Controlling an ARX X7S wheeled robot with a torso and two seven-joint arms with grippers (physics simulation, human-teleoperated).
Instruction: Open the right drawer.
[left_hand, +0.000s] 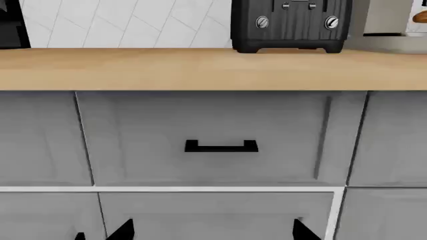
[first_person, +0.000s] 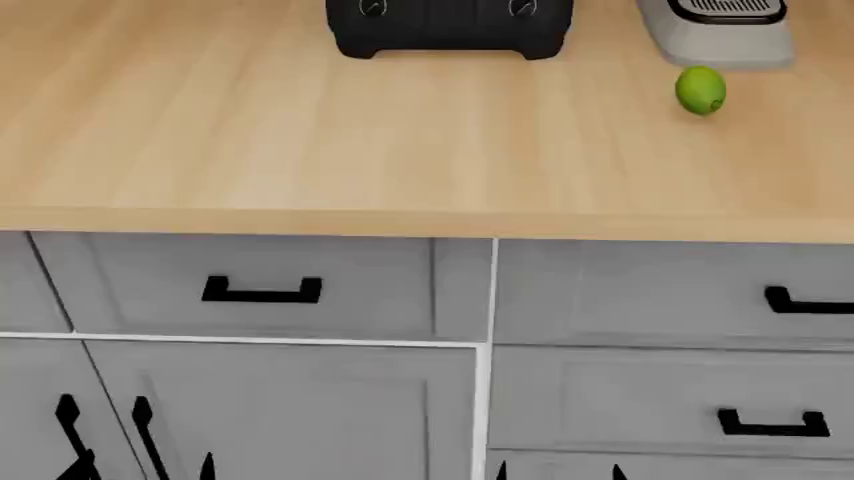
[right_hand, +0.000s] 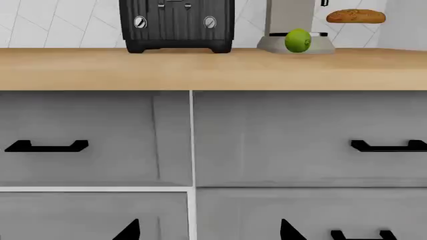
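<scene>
The right drawer (first_person: 641, 295) is the wide light-grey front under the wooden counter, shut, with its black U-shaped handle (first_person: 807, 300) at the head view's right edge. It also shows in the right wrist view (right_hand: 280, 140), with its handle (right_hand: 390, 146) off to one side of the fingers. My right gripper (right_hand: 210, 231) is open and empty, well short of the cabinet face, in line with the seam between the two drawers. My left gripper (left_hand: 213, 231) is open and empty, facing the narrower left drawer's handle (left_hand: 221, 146). Only the fingertips show in the head view.
A black toaster (first_person: 450, 25) and a green lime (first_person: 701, 90) sit on the counter (first_person: 267, 140). A second drawer handle (first_person: 774, 423) lies below the right drawer. Cabinet doors with long vertical handles (first_person: 140, 430) are at the lower left.
</scene>
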